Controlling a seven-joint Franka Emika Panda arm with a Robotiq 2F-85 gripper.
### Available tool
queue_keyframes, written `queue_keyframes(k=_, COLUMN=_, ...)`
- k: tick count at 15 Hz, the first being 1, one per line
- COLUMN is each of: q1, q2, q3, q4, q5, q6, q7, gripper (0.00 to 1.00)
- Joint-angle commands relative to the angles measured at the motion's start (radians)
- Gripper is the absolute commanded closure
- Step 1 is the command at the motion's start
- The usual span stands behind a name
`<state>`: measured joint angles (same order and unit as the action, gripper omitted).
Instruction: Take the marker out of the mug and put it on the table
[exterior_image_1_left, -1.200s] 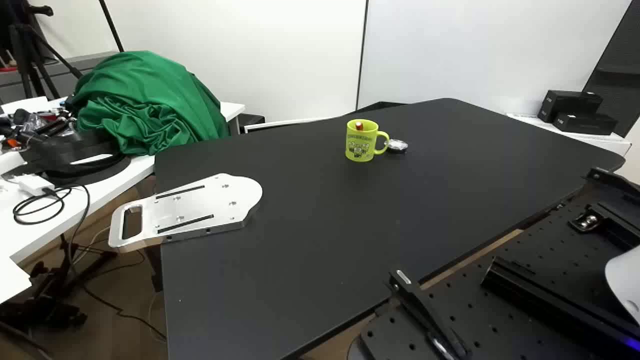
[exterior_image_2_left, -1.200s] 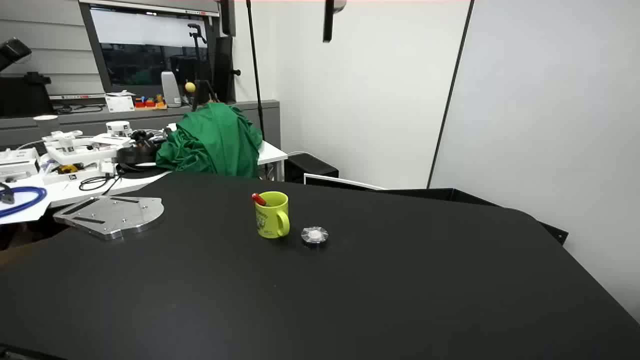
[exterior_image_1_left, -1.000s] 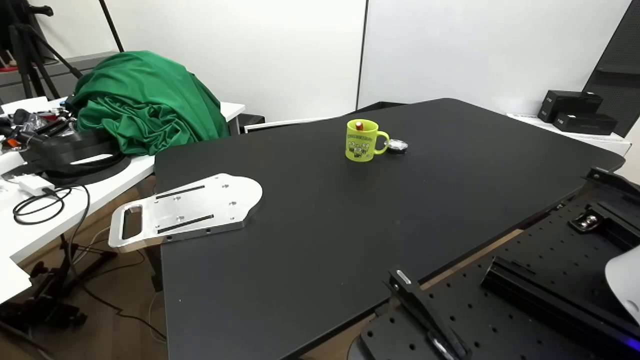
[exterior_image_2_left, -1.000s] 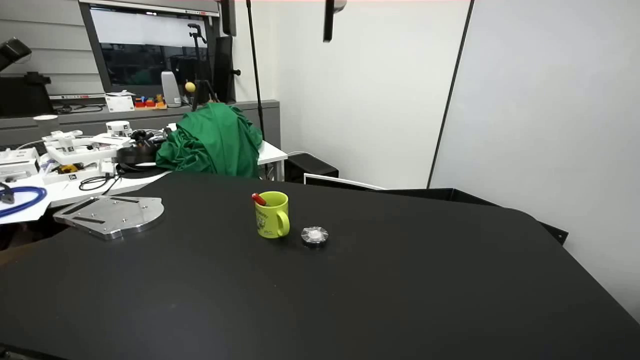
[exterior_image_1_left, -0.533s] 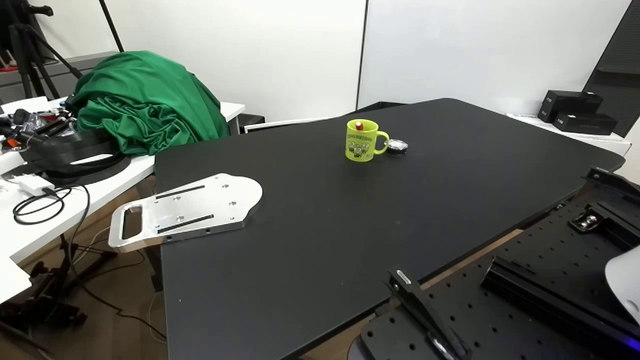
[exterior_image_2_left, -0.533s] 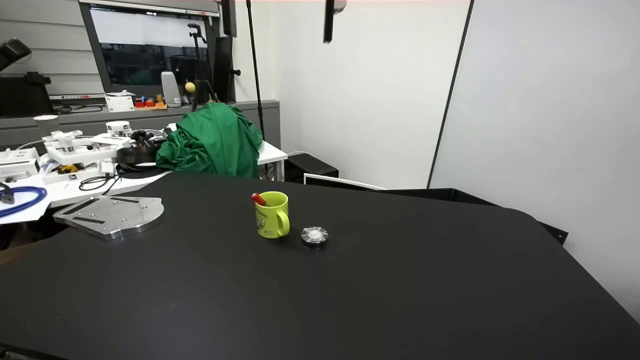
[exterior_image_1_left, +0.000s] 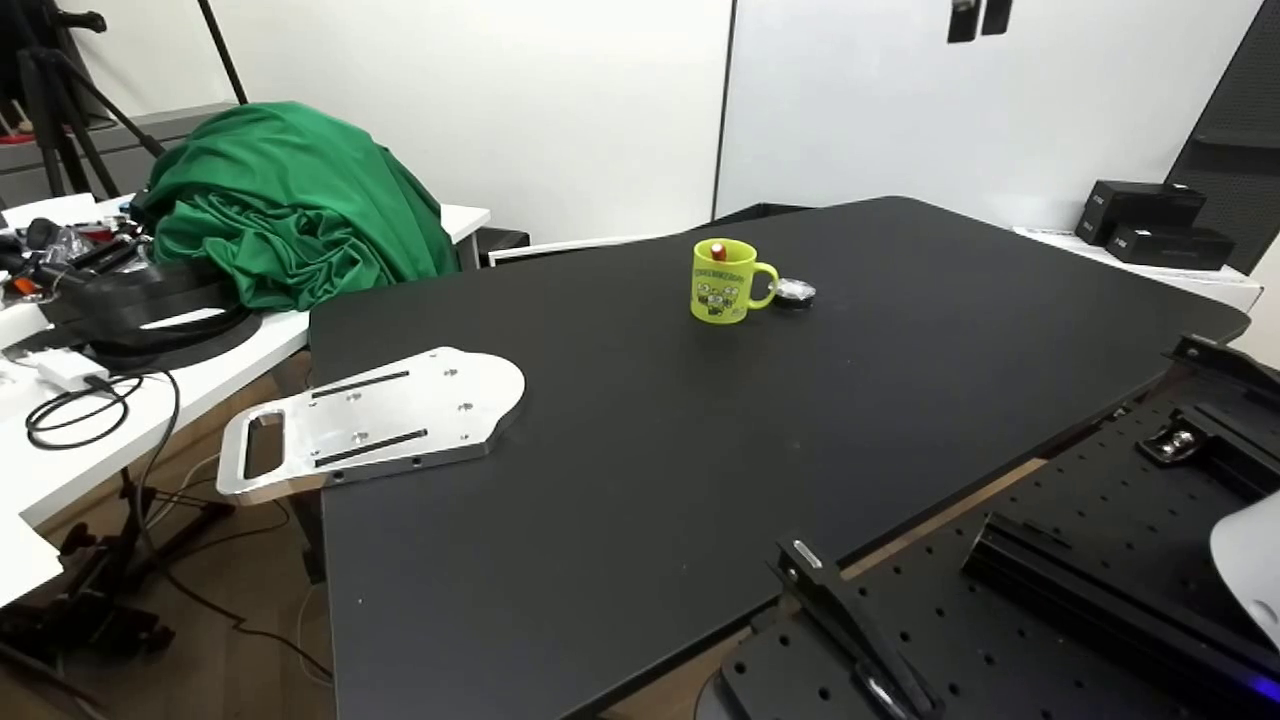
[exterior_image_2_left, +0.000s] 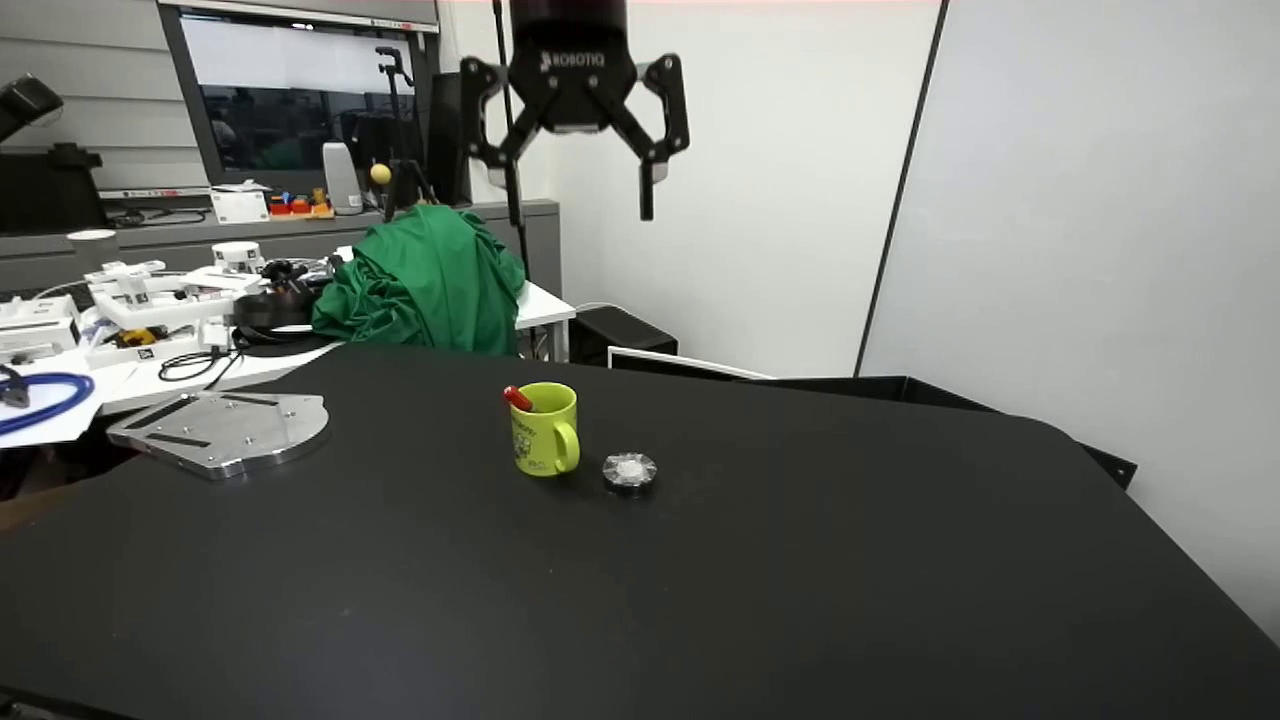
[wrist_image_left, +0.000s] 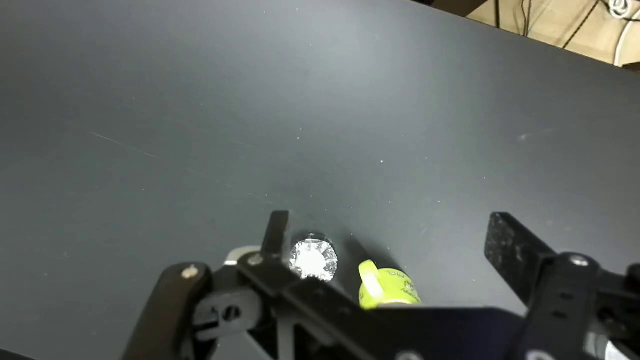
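Table (exterior_image_1_left: 600, 540): lay under the mug (exterior_image_2_left: 545, 440) | gripper (exterior_image_2_left: 580, 220): hung well above the mug, jaws spread, holding nothing | mug: stood upright | disc (exterior_image_2_left: 630, 472): lay just beside the mug, probably wanted clearance | marker (exterior_image_2_left: 517, 399): leaned in the mug, red end past its rim; good approach probably meant centring over that end, pinching across the tilt, drawing out along it

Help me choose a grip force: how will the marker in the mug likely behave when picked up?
The marker is probably stiff, as its red end looks straight. It leans out of the mug, so a sideways pull could tip the mug. Its visible end looks rounded, so it may roll once laid down.
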<state>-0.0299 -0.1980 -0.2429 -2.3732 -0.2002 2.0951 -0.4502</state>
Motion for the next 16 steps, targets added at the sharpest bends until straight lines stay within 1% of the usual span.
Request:
queue_keyframes(k=1, q1=-0.008, q2=0.26, q3=0.081, q4=0.187, q5=-0.045, q6=-0.008, q7=0.075, gripper=0.0)
queue_keyframes(k=3, q1=-0.004, q2=0.39, q3=0.119, q4=0.295, q5=-0.065, q6=-0.033, q7=0.096, gripper=0.0)
queue_keyframes(k=4, q1=-0.004, q2=0.45, q3=0.134, q4=0.35, q5=-0.063, q6=-0.024, q7=0.091, gripper=0.0)
queue_keyframes(k=6, q1=-0.012, q2=0.561, q3=0.167, q4=0.461, q5=-0.026, q6=0.004, q7=0.055, gripper=0.0)
queue_keyframes(k=8, q1=-0.019, q2=0.663, q3=0.196, q4=0.573, q5=0.006, q6=-0.008, q7=0.049, gripper=0.0)
queue_keyframes(k=10, q1=-0.007, q2=0.764, q3=0.212, q4=0.686, q5=0.002, q6=-0.047, q7=0.079, gripper=0.0)
queue_keyframes(k=14, q1=0.019, q2=0.932, q3=0.238, q4=0.895, q5=-0.009, q6=-0.149, q7=0.092, gripper=0.0)
queue_keyframes(k=16, q1=0.037, q2=0.978, q3=0.245, q4=0.958, q5=-0.016, q6=-0.196, q7=0.098, gripper=0.0)
